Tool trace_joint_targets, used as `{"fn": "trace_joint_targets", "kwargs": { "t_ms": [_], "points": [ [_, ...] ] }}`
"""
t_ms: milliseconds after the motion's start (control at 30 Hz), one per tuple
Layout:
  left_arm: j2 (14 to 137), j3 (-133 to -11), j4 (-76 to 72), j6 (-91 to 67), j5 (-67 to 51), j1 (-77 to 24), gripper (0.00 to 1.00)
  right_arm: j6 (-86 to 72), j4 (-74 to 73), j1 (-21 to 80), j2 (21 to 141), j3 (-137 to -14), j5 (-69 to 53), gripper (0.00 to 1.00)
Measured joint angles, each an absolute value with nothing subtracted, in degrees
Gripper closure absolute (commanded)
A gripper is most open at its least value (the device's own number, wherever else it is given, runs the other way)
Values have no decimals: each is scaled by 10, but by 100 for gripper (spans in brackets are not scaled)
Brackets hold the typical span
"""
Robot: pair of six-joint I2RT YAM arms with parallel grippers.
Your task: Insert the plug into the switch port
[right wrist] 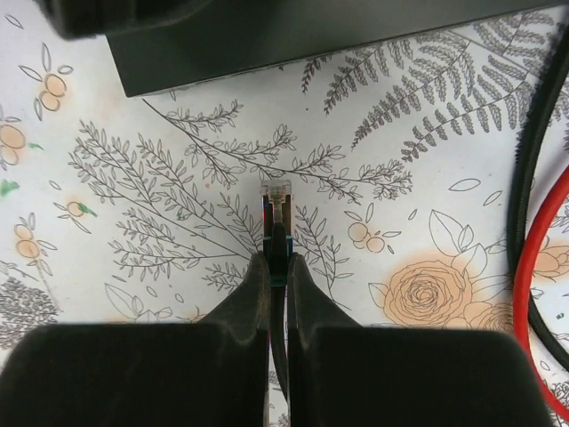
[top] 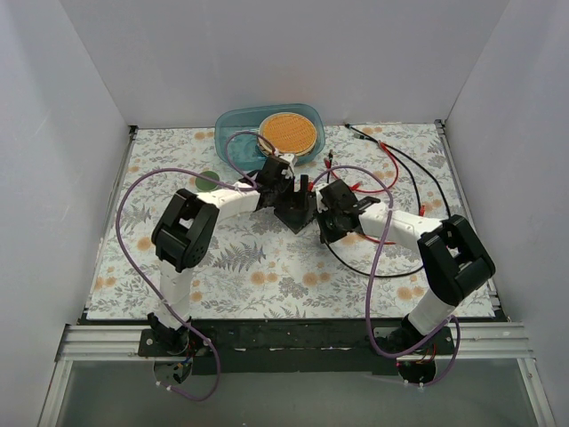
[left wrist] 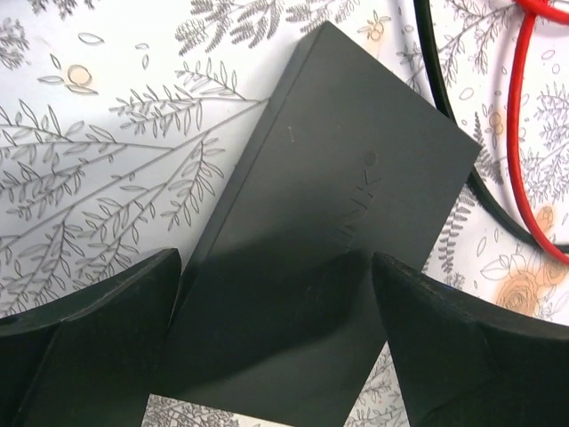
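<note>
Right tool (right wrist: 276, 262), clamped on the plug (right wrist: 276, 197), sits near the switch (right wrist: 311, 40); left tool (left wrist: 276, 260) straddles it, spread open. Steady the switch, square plug to port, push straight.

Top overhead; 2 wrist views close, share switch (left wrist: 320, 222).

The table (top: 258, 285) carries a white cloth (top: 169, 147) printed with grey ferns and pale orange roses. Three plain white walls stand close around it: the back wall (top: 311, 53), the left wall (top: 44, 178) and the right wall (top: 524, 133). Along the near edge runs a black bar (top: 293, 336) on a silver metal frame (top: 89, 342). Below the frame lies a dull grey-green surface (top: 293, 391). The light is soft and even, and the shadows are weak.
</note>
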State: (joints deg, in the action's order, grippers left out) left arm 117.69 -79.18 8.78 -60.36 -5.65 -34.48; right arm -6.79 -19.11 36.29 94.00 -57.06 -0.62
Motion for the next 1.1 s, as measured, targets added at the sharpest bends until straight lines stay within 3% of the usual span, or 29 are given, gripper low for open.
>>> {"fn": "trace_joint_targets", "kwargs": {
  "t_ms": [500, 1100],
  "points": [
    [1157, -757, 64, -598, -62, -351, 9, -21, -142, 380, 940, -554, 41, 99],
    [1083, -631, -18, -625, -102, -311, 9, 10, -107, 391, 959, -544, 27, 99]
  ]
}}
